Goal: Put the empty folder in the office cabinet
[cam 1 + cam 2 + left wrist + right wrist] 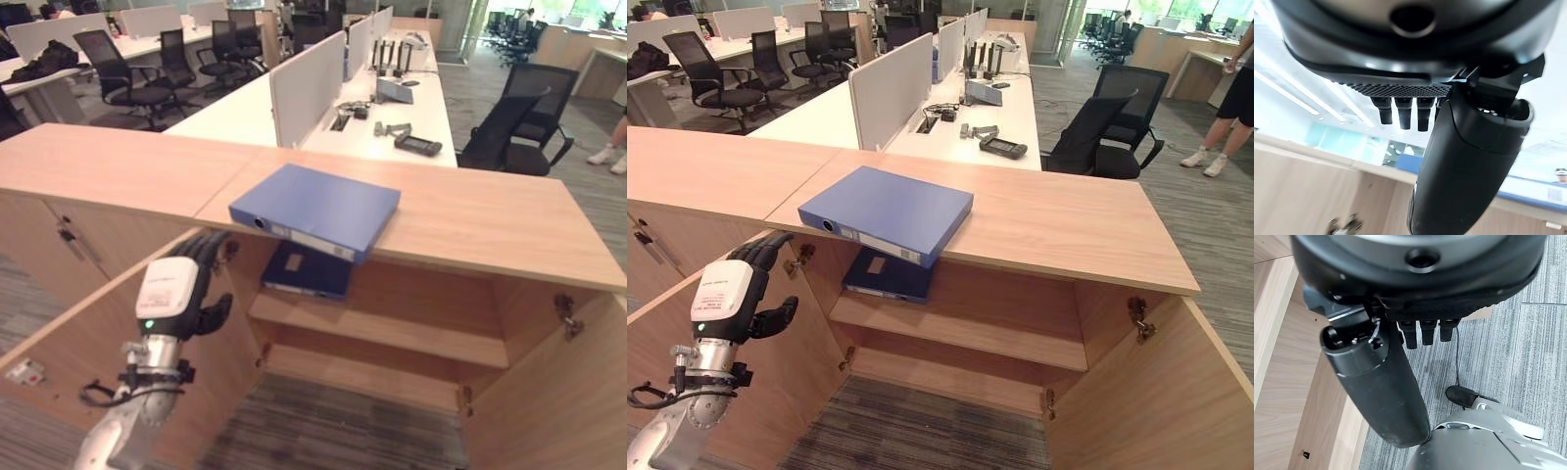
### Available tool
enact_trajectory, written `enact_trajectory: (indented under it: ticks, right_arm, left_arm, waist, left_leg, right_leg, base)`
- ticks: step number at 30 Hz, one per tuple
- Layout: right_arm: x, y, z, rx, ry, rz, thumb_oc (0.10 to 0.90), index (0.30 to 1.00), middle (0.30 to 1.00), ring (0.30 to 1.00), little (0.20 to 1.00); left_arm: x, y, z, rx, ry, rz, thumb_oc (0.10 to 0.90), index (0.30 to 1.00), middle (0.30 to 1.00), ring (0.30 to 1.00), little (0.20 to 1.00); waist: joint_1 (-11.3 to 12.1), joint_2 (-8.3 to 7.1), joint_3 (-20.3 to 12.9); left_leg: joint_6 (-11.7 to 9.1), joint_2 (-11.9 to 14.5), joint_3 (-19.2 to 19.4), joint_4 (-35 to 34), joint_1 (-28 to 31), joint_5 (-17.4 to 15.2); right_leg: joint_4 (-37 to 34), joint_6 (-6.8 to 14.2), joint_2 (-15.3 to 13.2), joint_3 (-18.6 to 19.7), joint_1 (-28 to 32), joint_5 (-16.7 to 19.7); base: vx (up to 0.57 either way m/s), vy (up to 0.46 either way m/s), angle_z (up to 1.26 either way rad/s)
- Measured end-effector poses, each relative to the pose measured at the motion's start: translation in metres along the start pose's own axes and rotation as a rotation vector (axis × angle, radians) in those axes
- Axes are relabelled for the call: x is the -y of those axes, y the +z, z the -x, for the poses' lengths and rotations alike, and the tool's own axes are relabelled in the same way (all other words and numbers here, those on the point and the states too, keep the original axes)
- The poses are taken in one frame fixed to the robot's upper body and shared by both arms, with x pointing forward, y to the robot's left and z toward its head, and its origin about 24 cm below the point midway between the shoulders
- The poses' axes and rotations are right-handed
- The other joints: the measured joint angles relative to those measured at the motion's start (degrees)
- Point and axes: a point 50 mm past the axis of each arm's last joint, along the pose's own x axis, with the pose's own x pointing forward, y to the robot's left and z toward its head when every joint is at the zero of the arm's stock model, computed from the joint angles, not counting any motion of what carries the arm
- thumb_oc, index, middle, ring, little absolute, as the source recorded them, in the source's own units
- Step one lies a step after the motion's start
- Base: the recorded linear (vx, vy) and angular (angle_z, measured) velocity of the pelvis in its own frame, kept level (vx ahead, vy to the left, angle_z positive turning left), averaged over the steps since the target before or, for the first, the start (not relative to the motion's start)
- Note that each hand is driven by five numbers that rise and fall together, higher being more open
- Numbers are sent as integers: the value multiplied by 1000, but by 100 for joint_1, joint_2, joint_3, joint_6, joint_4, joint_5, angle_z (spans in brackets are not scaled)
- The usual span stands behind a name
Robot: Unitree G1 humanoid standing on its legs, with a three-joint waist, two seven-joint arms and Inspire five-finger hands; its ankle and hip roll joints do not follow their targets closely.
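Left hand is hanging by the open left cabinet door, fingers loosely bent, holding nothing. Up and to its right the blue folder is lying on the cabinet top, its corner overhanging the edge. Beyond, a darker folder is resting on the upper shelf. Judgement: grasp the overhanging corner, then tip it in flat. The right wrist view is showing the right hand, fingers relaxed and empty, over grey carpet.
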Motion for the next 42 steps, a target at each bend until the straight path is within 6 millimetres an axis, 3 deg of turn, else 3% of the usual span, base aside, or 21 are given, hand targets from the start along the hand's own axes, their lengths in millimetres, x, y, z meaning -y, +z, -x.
enact_trajectory:
  ticks: [6,15,20,32,42]
  right_arm:
    - [8,1,0,4,-15,10,800,900,900,900,900]
    - [12,2,0,11,-24,5,800,900,900,900,900]
    - [11,4,-1,17,-24,4,800,900,900,900,900]
    - [12,-1,0,3,-27,-2,800,900,900,900,900]
    - [13,-10,1,-37,-37,-18,800,900,900,900,900]
  left_arm:
    - [-8,7,-16,67,33,1,800,900,900,900,900]
    - [7,24,-22,129,-42,73,800,900,900,900,900]
    - [9,20,-29,114,-46,63,800,900,900,900,900]
    - [19,22,-35,125,-96,61,800,900,900,900,900]
    - [11,14,-45,145,-115,-40,800,900,900,900,900]
  waist:
    - [-169,179,-2]
    - [-310,285,-45]
    - [-463,285,-49]
    - [-483,259,-65]
    - [-492,179,-113]
  left_leg:
    - [-3,4,50,0,32,1]
    - [-33,42,248,-2,84,-69]
    - [-20,23,283,0,93,-41]
    - [-22,23,284,-4,90,-40]
    - [-20,12,302,-5,92,-33]
  right_leg:
    - [0,3,4,39,3,-1]
    - [-1,20,32,220,-70,2]
    - [0,-12,30,256,-81,46]
    - [-1,2,24,284,-75,60]
    - [-1,24,15,308,-87,72]
  base:
    - [5,1,-3]
    - [23,5,-11]
    - [6,2,-4]
    - [8,7,-1]
    - [4,6,-1]
